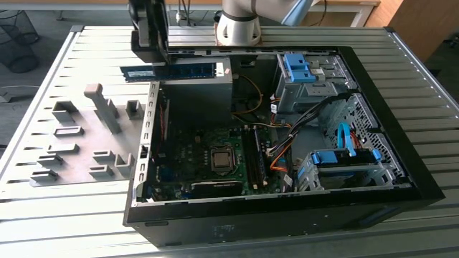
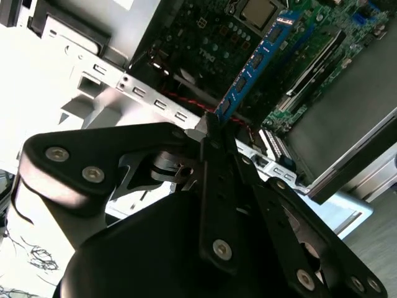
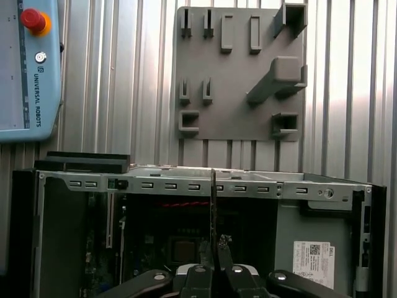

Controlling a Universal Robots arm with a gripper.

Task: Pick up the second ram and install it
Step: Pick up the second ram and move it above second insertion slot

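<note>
Above the case's far edge: the gripper (image 1: 159,63) hangs over the open computer case (image 1: 287,212) on the ribbed table (image 1: 72,215).
Grip: pinched tight near the middle of the second ram (image 1: 183,70), nothing else.
Stick: level, standing on edge, well clear of the motherboard (image 1: 208,161); the mid-grip probably leaves its long edge free for a slot.
Holder plate (image 1: 79,145): beside the case.

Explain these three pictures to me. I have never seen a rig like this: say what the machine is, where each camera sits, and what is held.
A robot arm stands at a slatted metal table. The exterior view looks on from off the arm; both wrist views ride on it. On the table lie an open computer case and a grey holder plate. The gripper is shut on the second ram, a slim blue memory stick, over the case.
</note>
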